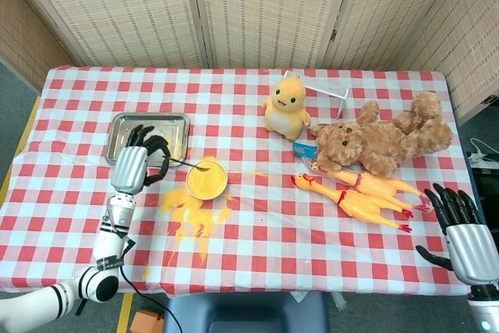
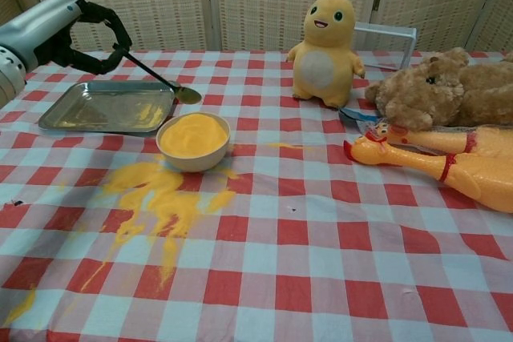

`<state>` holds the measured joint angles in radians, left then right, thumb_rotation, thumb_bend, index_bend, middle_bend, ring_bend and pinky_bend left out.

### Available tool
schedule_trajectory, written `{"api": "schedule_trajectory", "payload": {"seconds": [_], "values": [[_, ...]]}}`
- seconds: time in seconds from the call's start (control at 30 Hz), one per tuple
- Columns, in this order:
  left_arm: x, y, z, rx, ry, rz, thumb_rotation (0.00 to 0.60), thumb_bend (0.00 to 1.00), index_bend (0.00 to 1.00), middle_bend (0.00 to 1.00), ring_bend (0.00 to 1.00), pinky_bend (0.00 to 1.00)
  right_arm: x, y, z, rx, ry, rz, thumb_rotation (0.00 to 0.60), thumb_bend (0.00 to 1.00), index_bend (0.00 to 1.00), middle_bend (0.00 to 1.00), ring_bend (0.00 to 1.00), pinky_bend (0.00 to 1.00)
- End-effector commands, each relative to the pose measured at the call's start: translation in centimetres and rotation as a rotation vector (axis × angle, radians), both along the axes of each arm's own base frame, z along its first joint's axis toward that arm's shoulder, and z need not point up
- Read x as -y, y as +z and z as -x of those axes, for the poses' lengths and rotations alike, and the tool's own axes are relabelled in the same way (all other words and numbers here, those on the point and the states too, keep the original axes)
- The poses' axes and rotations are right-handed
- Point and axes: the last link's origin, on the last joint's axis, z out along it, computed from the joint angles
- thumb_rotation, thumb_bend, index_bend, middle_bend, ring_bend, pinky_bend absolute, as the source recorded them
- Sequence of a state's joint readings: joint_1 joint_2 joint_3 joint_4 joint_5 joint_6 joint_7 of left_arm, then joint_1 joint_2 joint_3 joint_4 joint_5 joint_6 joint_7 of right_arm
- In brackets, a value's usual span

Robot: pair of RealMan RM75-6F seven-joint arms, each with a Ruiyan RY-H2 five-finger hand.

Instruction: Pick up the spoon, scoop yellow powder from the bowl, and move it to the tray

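Spoon (image 2: 164, 84) gripped by left hand (image 2: 76, 30) above powder-filled bowl (image 2: 193, 142), tray (image 2: 104, 107) beside, right hand (image 1: 460, 224) spread.
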<state>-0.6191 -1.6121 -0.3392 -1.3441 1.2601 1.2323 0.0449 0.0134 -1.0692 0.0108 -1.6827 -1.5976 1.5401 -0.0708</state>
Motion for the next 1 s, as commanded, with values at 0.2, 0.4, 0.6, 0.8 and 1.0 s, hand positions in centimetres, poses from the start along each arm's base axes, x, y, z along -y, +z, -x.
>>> {"api": "schedule_trajectory", "payload": {"seconds": [0.2,0.4,0.6,0.8,1.0], "values": [[-6.9,2.6,3.2,-0.047,0.109,-0.104,0.600,0.75,0.84,0.37,0.11,0.06,0.0,0.0,0.1,-0.010,-0.008,0.013,0.600,0.02,0.00,0.00,0.00,0.00],[-8.8,2.1,7.0,-0.070,0.213,-0.070,0.600,0.73,0.85,0.37,0.11,0.06,0.3,-0.2,0.4,-0.022,-0.026,0.014,0.600,0.02,0.00,0.00,0.00,0.00],[-9.6,1.2,9.9,-0.107,0.300,-0.034,0.600,0.72,0.84,0.38,0.11,0.05,0.3,-0.3,0.4,-0.025,-0.026,0.014,0.600,0.02,0.00,0.00,0.00,0.00],[-9.5,0.4,11.8,-0.120,0.348,0.025,0.600,0.70,0.83,0.38,0.11,0.04,0.2,-0.4,0.4,-0.020,-0.025,0.009,0.600,0.02,0.00,0.00,0.00,0.00],[-9.2,-0.5,12.5,-0.144,0.367,0.074,0.600,0.59,0.62,0.36,0.09,0.03,0.4,-0.6,0.4,-0.023,-0.029,0.001,0.600,0.02,0.00,0.00,0.00,0.00]]}}
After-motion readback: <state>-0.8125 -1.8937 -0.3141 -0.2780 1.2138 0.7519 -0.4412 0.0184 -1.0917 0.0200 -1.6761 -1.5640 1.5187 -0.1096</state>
